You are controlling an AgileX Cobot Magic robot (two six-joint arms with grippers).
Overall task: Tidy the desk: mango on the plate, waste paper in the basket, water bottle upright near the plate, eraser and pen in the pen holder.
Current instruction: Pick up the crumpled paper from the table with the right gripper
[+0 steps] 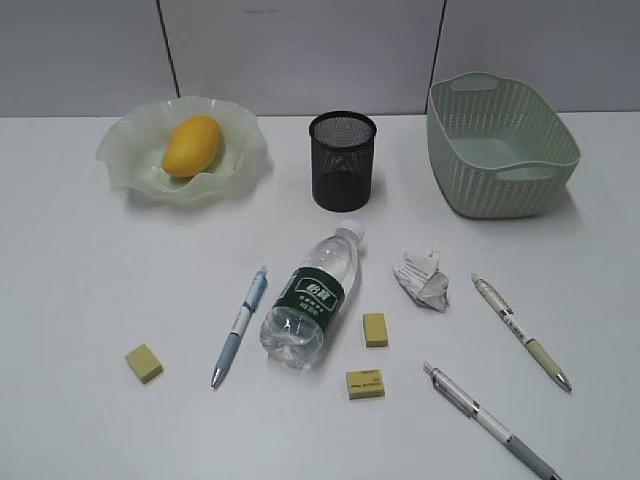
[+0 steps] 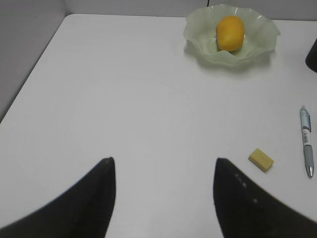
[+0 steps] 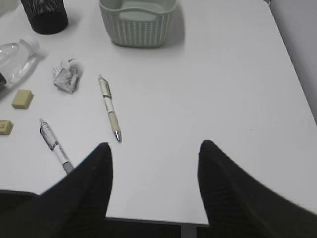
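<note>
Only the left wrist camera shows the left claw (image 2: 163, 198), jaws wide apart and empty over the plain white desk (image 2: 124, 99). Ahead to its right the smooth yellow-orange mango (image 2: 230, 32) lies in the translucent wavy-rimmed green plate (image 2: 198, 34). The right claw (image 3: 154, 183) gapes empty too; ahead to its left lie the crumpled white waste paper (image 3: 67, 77) and the clear bottle (image 1: 312, 300), its dark green label's white writing unreadable.

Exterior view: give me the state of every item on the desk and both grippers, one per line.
mango: in the plate
bottle: lying on its side, capped
paper: on the desk, crumpled
basket: upright, empty
pen holder: upright, looks empty
three pens: lying flat on the desk
three erasers: on the desk
left gripper: open, empty
right gripper: open, empty
</note>
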